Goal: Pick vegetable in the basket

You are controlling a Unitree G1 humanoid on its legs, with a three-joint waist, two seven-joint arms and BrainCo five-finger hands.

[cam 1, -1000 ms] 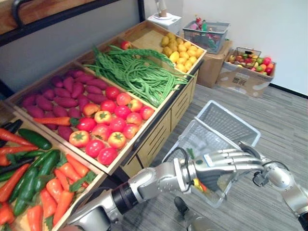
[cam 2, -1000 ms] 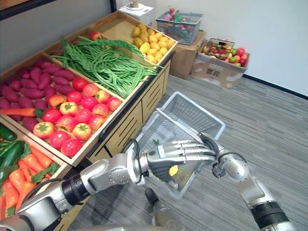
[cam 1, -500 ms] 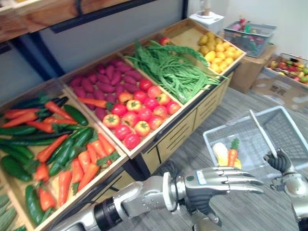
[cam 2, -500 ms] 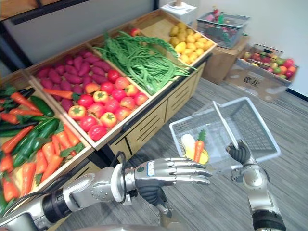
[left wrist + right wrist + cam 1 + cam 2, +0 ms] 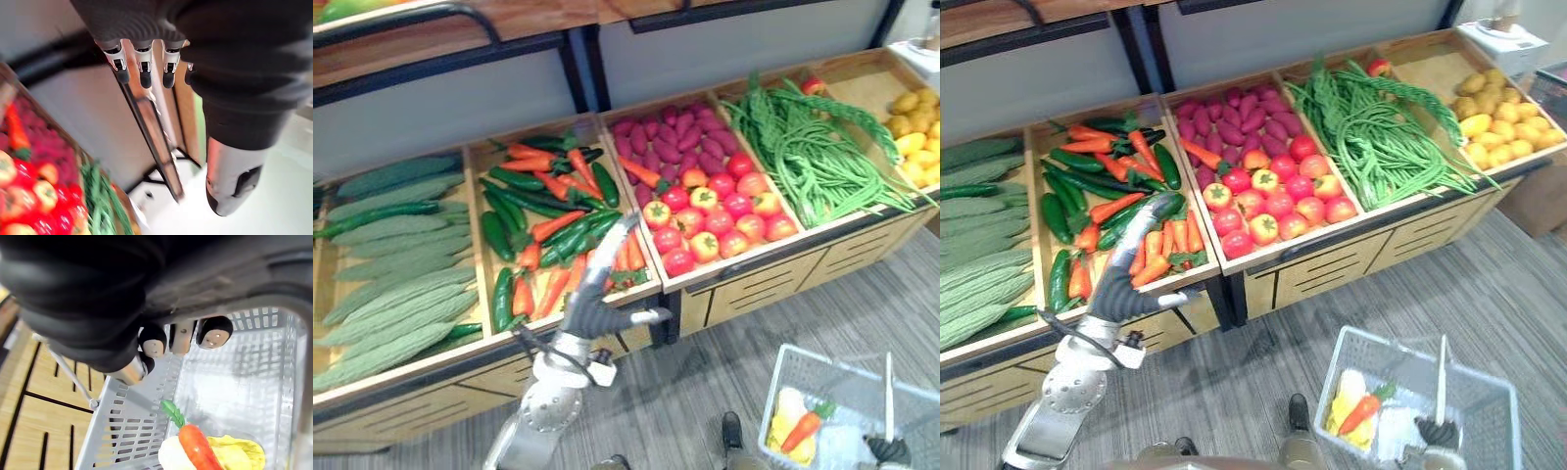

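carrots (image 5: 1178,238) lie mixed with dark green cucumbers (image 5: 497,235) in the second compartment from the left of the wooden stand (image 5: 744,284), right under and just ahead of the left hand (image 5: 595,305). that hand hangs over the compartment's front rim, fingers straight and close together, reaching toward the back across the carrots, thumb stuck out sideways toward the wooden divider (image 5: 639,230). it holds nothing; whether the fingertips touch a vegetable cannot be told. past the divider sit tomatoes (image 5: 705,211) with purple sweet potatoes (image 5: 671,137) behind them, then long green beans (image 5: 813,157). pale green gourds (image 5: 391,284) lie in the compartment on the other side.

low at the right, well apart from the stand, the right hand (image 5: 1442,433) has its fingers curled round the handle (image 5: 1442,377) of a grey plastic basket (image 5: 1351,345). inside lie one carrot (image 5: 198,450), touching a yellow piece (image 5: 239,453) and a pale one. grey striped floor (image 5: 705,382) lies open between the stand's front and the basket.
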